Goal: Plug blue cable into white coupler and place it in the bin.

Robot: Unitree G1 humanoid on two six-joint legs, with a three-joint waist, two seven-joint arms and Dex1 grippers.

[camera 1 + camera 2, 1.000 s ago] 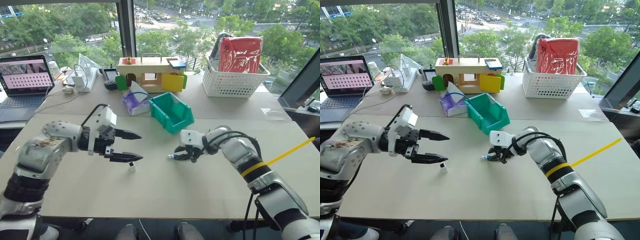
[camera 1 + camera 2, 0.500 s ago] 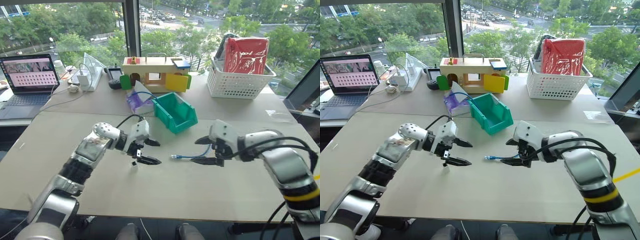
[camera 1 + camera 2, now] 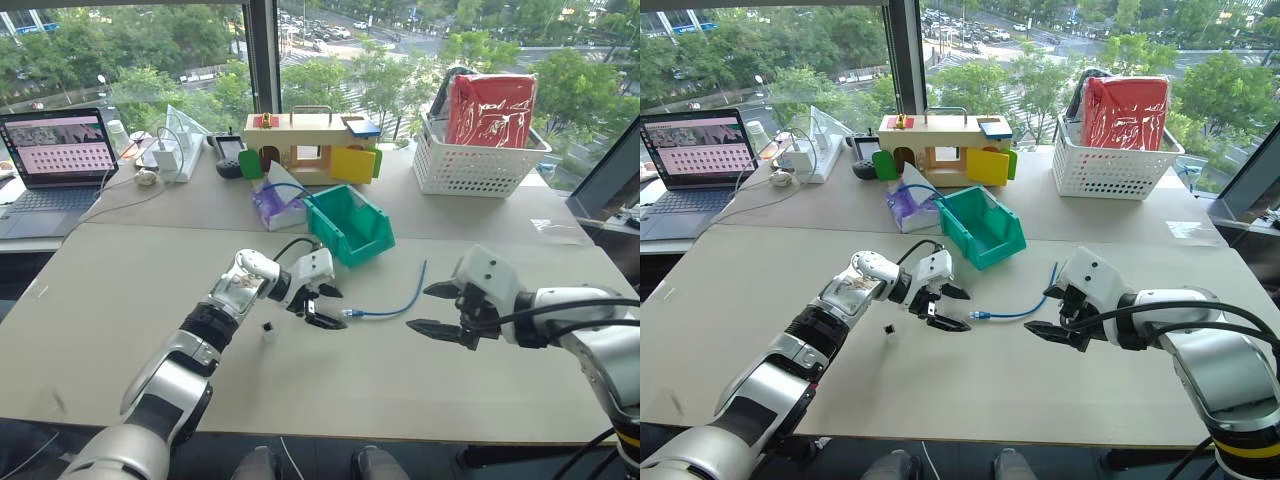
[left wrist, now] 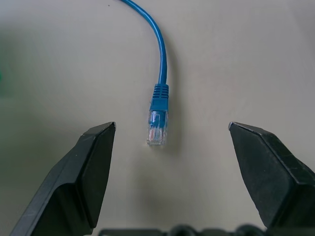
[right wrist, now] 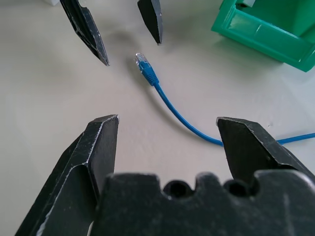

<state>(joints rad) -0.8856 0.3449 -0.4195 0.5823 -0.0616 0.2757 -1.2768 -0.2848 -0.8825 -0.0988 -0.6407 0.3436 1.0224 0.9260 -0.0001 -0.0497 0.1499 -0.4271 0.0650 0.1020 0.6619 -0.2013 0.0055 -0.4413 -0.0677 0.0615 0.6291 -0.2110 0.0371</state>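
The blue cable lies loose on the table, and its clear plug points at my left gripper. That left gripper is open, its two black fingers on either side of the plug without touching it. The white coupler stands on the table just left of the left gripper, apart from it. My right gripper hangs open and empty to the right of the cable's curve. The teal bin sits behind the cable with its sloped front toward me; it also appears in the right wrist view as the bin.
A white lattice basket holding a red bag stands at the back right. Behind the bin are a wooden toy house and a purple pack. A laptop and white power adapters occupy the back left.
My right gripper opened, let go of the cable and drew back to the right. The cable now lies on the table. My left gripper moved right, past the coupler, to the plug.
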